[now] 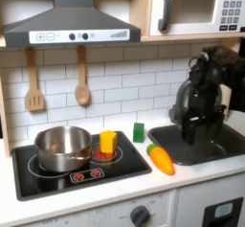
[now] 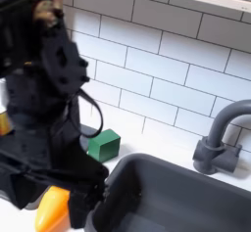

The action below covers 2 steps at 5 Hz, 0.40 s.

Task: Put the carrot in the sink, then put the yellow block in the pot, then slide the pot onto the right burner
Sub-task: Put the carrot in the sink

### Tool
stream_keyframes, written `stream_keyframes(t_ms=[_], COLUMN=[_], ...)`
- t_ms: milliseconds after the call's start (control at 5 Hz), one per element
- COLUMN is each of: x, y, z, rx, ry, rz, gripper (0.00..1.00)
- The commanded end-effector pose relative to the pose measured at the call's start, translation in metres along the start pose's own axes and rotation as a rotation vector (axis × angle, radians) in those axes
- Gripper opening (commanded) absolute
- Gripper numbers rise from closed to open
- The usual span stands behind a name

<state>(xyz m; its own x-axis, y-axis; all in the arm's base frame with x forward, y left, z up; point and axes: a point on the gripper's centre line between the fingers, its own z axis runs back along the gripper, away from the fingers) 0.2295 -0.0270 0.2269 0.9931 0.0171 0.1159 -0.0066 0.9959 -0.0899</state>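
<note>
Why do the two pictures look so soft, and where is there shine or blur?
In the first exterior view, all is low in detail; the pot gleams and the glossy cooktop reflects light. In the second exterior view, the close black arm is a blurred dark mass, while the faucet looks sharper.

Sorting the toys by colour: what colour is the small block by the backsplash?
Green, clearest in the second exterior view.

Toy kitchen: cooktop, sink, microwave
</note>
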Motion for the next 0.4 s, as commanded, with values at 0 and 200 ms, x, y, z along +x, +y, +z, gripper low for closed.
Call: stream_keyframes(t_ms=[0, 200], x=[0.025, 0.036], y=[0.028, 0.030], z=[-0.022, -0.030], rx=[0.028, 0.012], ry=[0.023, 0.027], rz=[0.031, 0.033], gripper=[1.00, 1.00])
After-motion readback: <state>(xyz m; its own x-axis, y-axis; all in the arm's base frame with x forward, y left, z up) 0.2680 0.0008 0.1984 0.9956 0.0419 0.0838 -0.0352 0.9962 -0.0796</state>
